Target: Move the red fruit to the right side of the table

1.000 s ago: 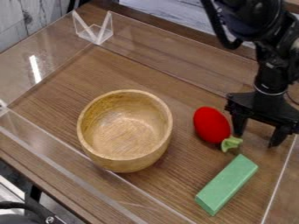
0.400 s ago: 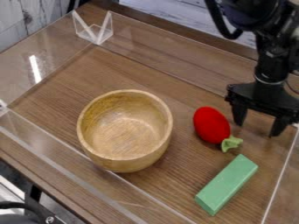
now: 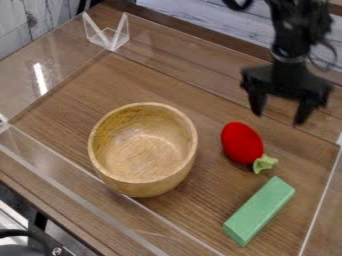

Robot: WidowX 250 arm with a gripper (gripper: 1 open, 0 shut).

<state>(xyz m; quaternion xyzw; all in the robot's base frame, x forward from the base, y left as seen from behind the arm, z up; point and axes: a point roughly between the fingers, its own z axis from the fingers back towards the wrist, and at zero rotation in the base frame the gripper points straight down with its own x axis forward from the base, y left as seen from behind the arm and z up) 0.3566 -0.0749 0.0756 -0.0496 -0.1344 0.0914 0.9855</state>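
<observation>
Hovering empty with fingers spread wide above the worktop, the arm could clip the acrylic wall. The red strawberry lies near the right edge, touching nothing but its stem; a nudge might roll it toward the wooden bowl.

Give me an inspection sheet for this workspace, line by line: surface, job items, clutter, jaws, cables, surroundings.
Surface: brown wood-grain table edged by low clear walls.
Job's things: red fruit lying on the table, right of the wooden bowl, green stem toward the green block; not held.
Clutter: wooden bowl, empty; green block near the front right wall.
Grippers: gripper above and behind the fruit, jaws open, holding nothing.
Cables: black ones off the table at the front left corner.
Surroundings: clear folded stand at the back left corner.
</observation>
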